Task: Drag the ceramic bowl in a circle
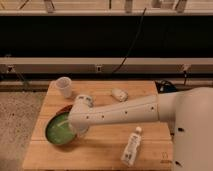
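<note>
Camera view shows a wooden table (107,151) on speckled floor (17,120), tool (78,129) at the ceramic bowl (58,134), grip unclear.

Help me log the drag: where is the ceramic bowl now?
In the camera view, the ceramic bowl sits near the middle of the wooden table's left side, below the white cup, with the gripper at its right edge.
</note>
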`<state>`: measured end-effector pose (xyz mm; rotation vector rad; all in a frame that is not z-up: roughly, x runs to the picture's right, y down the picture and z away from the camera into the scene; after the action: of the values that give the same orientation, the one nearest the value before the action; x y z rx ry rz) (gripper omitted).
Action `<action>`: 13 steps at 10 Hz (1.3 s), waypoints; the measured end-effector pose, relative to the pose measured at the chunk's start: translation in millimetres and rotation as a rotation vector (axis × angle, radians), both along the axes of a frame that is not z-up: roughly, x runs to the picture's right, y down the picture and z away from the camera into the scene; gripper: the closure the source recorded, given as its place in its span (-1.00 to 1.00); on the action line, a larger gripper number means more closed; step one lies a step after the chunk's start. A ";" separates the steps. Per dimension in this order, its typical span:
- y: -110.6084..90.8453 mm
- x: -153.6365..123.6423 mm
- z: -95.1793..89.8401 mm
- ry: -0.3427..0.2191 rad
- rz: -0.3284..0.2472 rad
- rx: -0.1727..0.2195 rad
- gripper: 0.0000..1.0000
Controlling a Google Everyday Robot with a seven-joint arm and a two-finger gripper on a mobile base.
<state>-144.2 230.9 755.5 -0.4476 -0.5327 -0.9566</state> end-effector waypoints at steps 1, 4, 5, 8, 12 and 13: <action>-3.4 -4.7 1.3 -0.003 0.002 0.000 1.00; -16.9 -10.1 9.2 0.006 0.017 0.002 1.00; -21.7 -8.7 11.8 0.012 0.025 0.005 1.00; -25.8 5.4 10.9 0.036 0.047 0.000 1.00; -31.6 36.7 8.6 0.070 0.085 -0.004 1.00; -31.9 37.3 7.9 0.073 0.090 -0.005 1.00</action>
<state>-106.9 199.0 763.4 -0.4573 -0.4856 -0.8499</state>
